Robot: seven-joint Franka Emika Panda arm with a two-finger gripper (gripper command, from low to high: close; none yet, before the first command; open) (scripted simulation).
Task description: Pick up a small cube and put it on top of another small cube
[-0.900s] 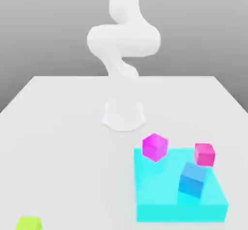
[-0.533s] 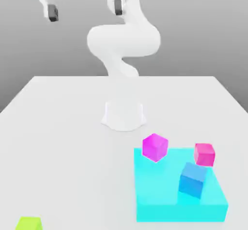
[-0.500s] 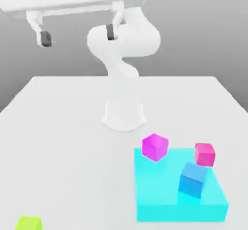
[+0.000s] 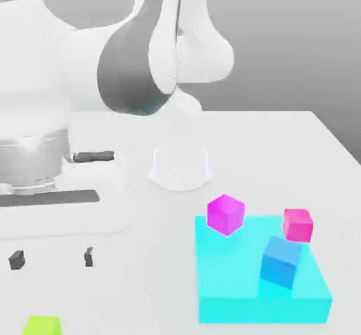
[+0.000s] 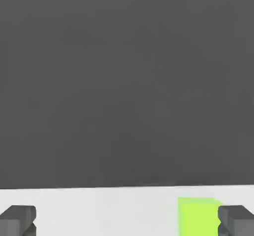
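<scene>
My claw (image 4: 51, 258) hangs fully spread and empty above the lime-green cube (image 4: 41, 325), which sits at the table's (image 4: 282, 143) near corner on the exterior view's left, so I can straddle it.

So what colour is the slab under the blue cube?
Cyan slab, clearest in the exterior view.

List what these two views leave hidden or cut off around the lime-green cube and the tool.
- Lime-green cube: exterior view, lower part cut off by the frame's bottom edge; hand view, likewise cut by the picture's edge.
- Tool: open; hand view, its fingertips cropped at the frame's edge.
- Table: exterior view, a large stretch on the view's left hidden behind the arm.
</scene>
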